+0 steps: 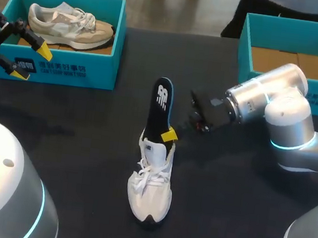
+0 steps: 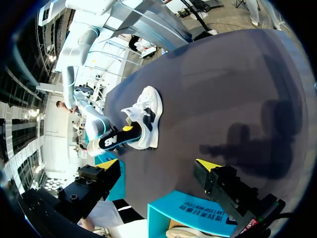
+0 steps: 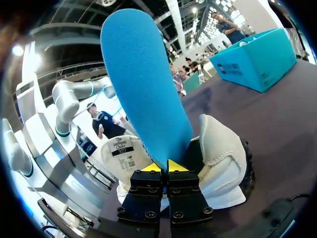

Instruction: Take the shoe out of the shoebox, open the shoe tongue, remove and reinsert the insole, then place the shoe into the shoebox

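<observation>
- The black table (image 1: 74,143) holds everything
- The left shoebox (image 1: 66,71) is blue and sits at the far left with a tan and white shoe (image 1: 66,25) lying inside it
- The right shoebox (image 1: 244,45) is blue too and sits at the far right
- The white shoe (image 1: 151,190) stands on its sole in the middle of the table, well apart from both boxes
- It looks light and soft, so I think a hard tug could tip it
- The insole (image 1: 162,105) sticks up from the shoe's opening
- It looks thin and bendy, so a low hold near the shoe should stop it flopping
- The right gripper (image 3: 162,167) pinches the insole low down, jaws pressed onto it
- The left gripper (image 1: 31,62) hangs just in front of the left shoebox, jaws spread wide, holding nothing
</observation>
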Tool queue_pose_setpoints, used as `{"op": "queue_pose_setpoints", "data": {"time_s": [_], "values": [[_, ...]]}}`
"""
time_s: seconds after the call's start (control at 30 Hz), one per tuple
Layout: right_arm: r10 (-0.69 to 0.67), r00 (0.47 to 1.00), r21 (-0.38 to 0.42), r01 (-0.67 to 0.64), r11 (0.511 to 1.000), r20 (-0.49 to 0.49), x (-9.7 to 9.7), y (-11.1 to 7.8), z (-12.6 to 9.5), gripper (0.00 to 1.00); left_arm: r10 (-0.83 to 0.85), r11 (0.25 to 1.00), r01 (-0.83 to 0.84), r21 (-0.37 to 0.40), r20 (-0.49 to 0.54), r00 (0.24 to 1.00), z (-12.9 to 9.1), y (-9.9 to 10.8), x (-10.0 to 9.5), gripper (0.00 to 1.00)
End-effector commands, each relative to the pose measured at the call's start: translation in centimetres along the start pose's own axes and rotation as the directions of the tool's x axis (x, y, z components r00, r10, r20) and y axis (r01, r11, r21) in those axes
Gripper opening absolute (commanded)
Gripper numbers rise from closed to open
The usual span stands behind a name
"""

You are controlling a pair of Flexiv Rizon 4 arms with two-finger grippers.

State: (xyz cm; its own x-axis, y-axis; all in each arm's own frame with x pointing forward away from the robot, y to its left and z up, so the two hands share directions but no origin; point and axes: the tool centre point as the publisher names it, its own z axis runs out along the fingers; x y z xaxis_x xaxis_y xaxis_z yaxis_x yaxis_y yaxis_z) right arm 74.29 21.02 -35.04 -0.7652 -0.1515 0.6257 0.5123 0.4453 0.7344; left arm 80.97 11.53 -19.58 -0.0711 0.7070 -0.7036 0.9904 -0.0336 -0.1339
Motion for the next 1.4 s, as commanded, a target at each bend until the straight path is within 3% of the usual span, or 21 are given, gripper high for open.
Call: {"op": "queue_pose_setpoints", "data": {"time_s": [0.03,0.43,1.03,1.07,1.13,1.23,1.4], "values": [[-0.007,1.0,0.005,0.007,1.0,-0.017,-0.1,-0.2,0.2,0.0,0.001,1.0,-0.001,0.0,-0.001,1.0,0.0,0.0,0.0,1.0],[0.057,0.998,0.051,-0.055,0.997,-0.033,-1.2,-0.1,0.9,0.0,0.001,1.0,-0.001,0.0,-0.001,1.0,0.0,0.0,0.0,1.0],[0.061,0.998,0.007,-0.061,0.998,-0.004,-1.2,0.1,0.4,0.0,0.001,1.0,-0.001,0.0,-0.001,1.0,0.0,0.0,0.0,1.0],[0.062,0.998,0.006,-0.062,0.998,-0.003,-1.2,0.1,0.4,0.1,0.001,1.0,-0.001,0.0,-0.001,1.0,0.0,0.0,0.0,1.0],[0.063,0.998,0.004,-0.063,0.998,0.001,-1.2,0.2,0.4,0.2,0.001,1.0,-0.001,0.0,-0.001,1.0,0.0,0.0,0.0,1.0],[0.063,0.998,-0.003,-0.063,0.998,0.013,-1.1,0.4,0.3,0.3,0.001,1.0,-0.001,0.0,-0.001,1.0,0.0,0.0,0.0,1.0],[0.06,0.998,-0.016,-0.059,0.998,0.03,-1.0,0.6,0.1,0.33,0.001,1.0,-0.001,0.0,-0.001,1.0,0.0,0.0,0.0,1.0]]}}
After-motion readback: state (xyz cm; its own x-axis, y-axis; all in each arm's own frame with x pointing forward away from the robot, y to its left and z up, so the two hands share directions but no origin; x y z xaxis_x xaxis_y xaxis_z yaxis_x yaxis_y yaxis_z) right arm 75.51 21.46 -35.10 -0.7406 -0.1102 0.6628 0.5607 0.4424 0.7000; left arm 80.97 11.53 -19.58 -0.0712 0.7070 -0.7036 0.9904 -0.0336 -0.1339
